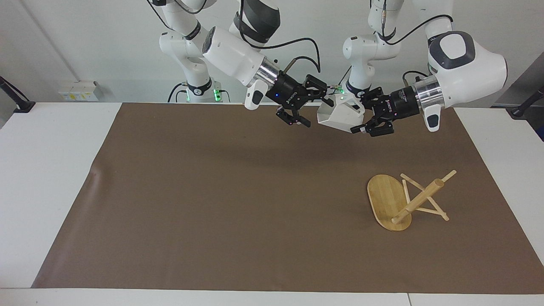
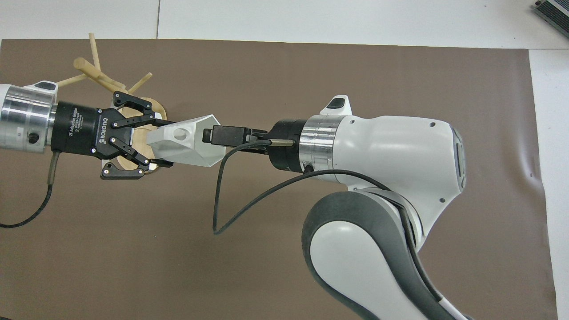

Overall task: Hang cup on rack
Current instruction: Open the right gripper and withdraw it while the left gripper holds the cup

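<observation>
The white faceted cup [image 1: 340, 114] hangs in the air over the part of the mat nearest the robots. My left gripper [image 1: 358, 114] is shut on its narrow end, next to the pierced handle [image 2: 180, 133]. The cup [image 2: 186, 144] lies sideways, its mouth turned to my right gripper [image 1: 318, 112]. The right gripper is open, with one fingertip just at the rim. In the overhead view the left gripper [image 2: 165, 143] and right gripper [image 2: 213, 134] face each other. The bamboo rack [image 1: 418, 197] stands upright on the mat toward the left arm's end, farther from the robots.
A brown mat [image 1: 212, 191] covers most of the white table [image 1: 51, 178]. The rack's oval base [image 1: 384, 197] lies flat and its pegs are up in the air. In the overhead view the left gripper covers much of the rack [image 2: 91, 69].
</observation>
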Controlling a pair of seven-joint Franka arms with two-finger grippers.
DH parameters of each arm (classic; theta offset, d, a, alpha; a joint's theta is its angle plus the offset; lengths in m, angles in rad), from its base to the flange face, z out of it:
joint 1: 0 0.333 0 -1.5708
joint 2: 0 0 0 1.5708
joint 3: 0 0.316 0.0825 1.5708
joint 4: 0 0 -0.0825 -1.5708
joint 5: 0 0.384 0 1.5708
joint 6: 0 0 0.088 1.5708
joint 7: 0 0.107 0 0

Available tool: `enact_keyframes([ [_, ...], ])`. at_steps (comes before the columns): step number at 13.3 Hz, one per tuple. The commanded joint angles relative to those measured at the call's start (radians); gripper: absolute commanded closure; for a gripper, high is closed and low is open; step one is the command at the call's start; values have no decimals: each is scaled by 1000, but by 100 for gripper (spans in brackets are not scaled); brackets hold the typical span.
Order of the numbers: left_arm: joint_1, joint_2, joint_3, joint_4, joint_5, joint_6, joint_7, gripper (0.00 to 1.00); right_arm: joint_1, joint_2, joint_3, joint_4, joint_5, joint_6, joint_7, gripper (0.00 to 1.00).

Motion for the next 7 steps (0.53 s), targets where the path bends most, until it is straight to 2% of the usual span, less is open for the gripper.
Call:
enact_keyframes([
  [1, 62, -51, -2, -68, 25, 25, -36, 100, -20, -8, -40, -12, -146, -9, 3, 0],
  [3, 61, -68, -2, -110, 28, 77, -166, 100, -20, -11, -88, -12, -200, -10, 3, 0],
  [7, 23, -98, -5, -208, 34, 279, -354, 100, -20, -22, -203, -24, -210, -13, -3, 0],
])
